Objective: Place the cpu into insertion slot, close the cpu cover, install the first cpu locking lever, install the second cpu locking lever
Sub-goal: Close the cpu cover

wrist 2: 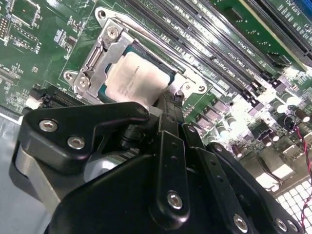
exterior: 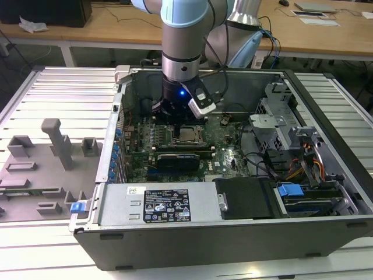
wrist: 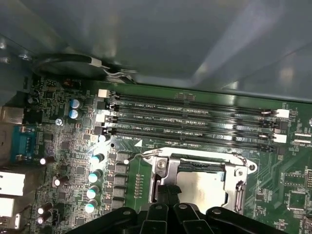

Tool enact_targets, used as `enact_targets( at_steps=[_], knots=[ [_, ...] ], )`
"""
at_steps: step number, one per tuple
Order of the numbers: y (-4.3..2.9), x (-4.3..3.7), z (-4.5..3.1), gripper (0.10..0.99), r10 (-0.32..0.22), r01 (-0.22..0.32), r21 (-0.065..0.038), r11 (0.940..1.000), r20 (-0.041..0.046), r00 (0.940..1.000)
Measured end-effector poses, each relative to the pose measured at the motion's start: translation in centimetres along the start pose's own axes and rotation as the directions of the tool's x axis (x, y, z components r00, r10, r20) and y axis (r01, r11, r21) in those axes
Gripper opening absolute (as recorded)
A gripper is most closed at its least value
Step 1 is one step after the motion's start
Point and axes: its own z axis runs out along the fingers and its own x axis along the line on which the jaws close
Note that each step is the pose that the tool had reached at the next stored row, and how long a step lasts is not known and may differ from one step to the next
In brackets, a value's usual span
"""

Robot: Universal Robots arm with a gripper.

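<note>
Well, the gripper (wrist 2: 174,97) hangs low inside the computer case (exterior: 192,239), its claw pressed together on nothing, just beside the cpu (wrist 2: 136,80), which lies in the insertion slot (wrist 2: 165,69) under the cpu cover (wrist 2: 97,58).

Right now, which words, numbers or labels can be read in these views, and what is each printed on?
None can be quoted with confidence.
white label on the grey box, exterior view: print too small to read.
Lettering beside the memory slots, first wrist view: too blurred to quote.
Engraving on the cpu, second wrist view: too faint to read.
</note>
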Motion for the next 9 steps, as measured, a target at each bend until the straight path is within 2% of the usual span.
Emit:
enact_targets(
  at_steps=[9],
  knots=[
    [-0.01, -0.05, 0.39, 0.106, 0.0, 0.0, 0.0, 1.0, 0.0, 1.0]
  ],
)
